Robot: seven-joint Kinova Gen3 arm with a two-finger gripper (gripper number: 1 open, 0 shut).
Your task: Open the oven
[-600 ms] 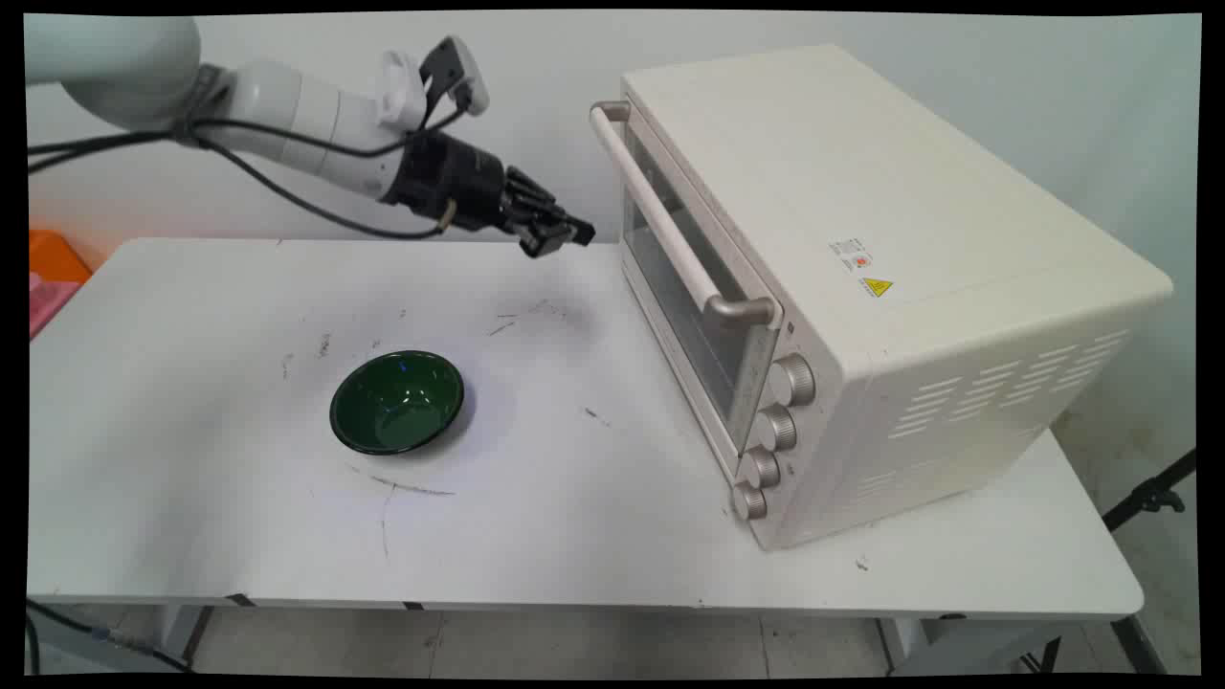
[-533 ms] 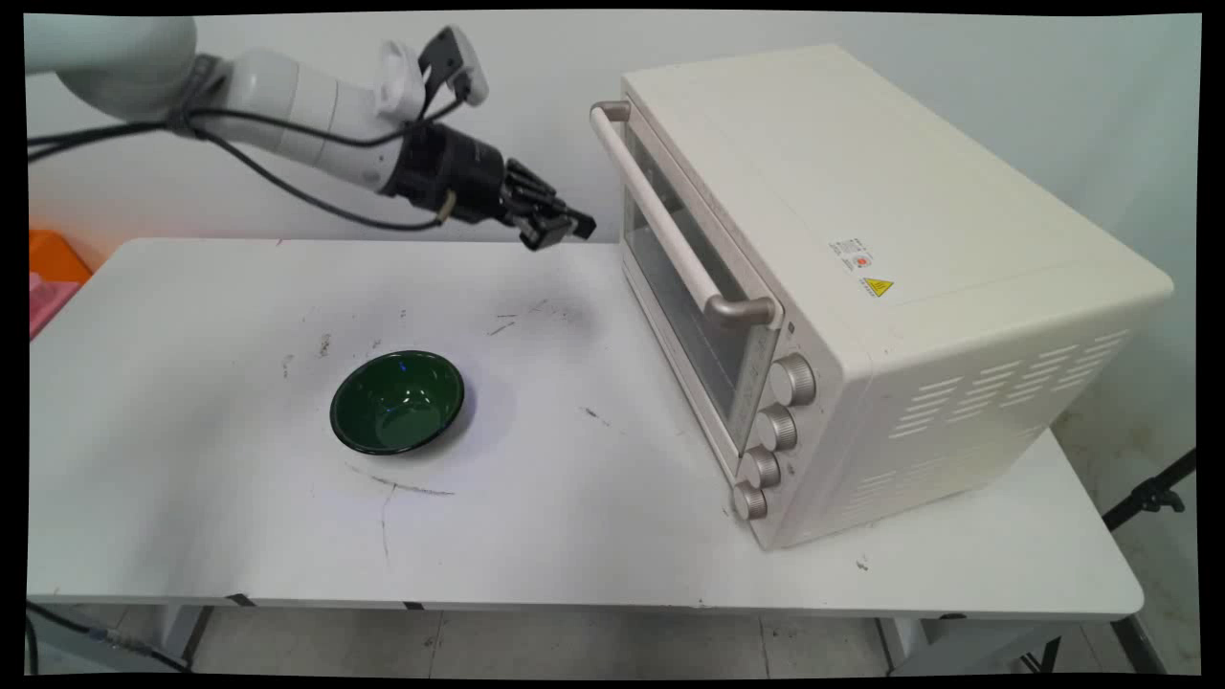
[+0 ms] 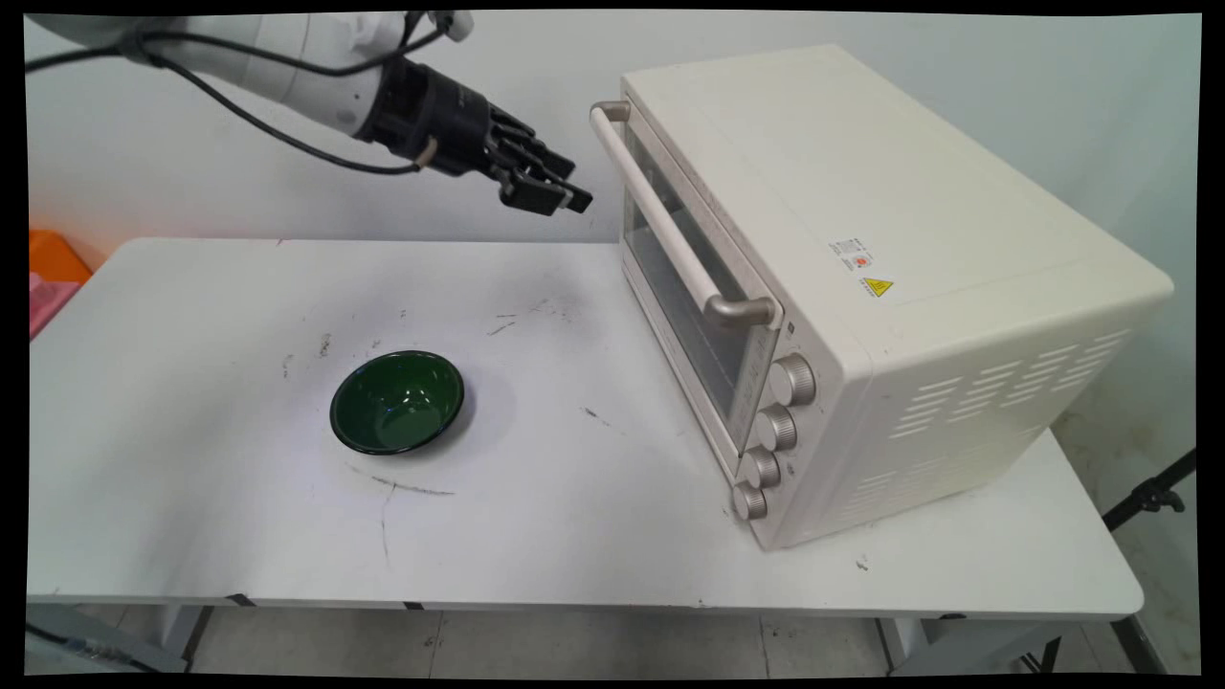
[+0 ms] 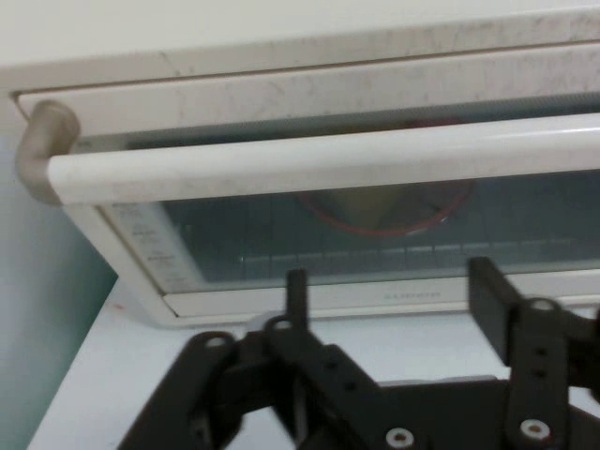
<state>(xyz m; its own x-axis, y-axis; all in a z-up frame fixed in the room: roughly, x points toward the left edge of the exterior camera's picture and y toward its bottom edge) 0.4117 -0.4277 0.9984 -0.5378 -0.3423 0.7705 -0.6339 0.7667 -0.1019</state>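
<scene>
A: State the condition of the tool (image 3: 553, 196).

B: The tool hangs in the air above the desk (image 3: 191, 517). Its two fingers (image 4: 494, 298) are spread apart and grip nothing.

A: What lies ahead of the tool?

B: The cream oven (image 3: 861, 287), close in front. Its door is closed, and the handle bar (image 4: 309, 161) runs across just above the fingertips, not touching them.

A: Any other items?

B: A dark green bowl (image 3: 397, 402) rests on the desk, well below and behind the tool.

Overhead table view; close-up oven (image 4: 309, 169) view
</scene>
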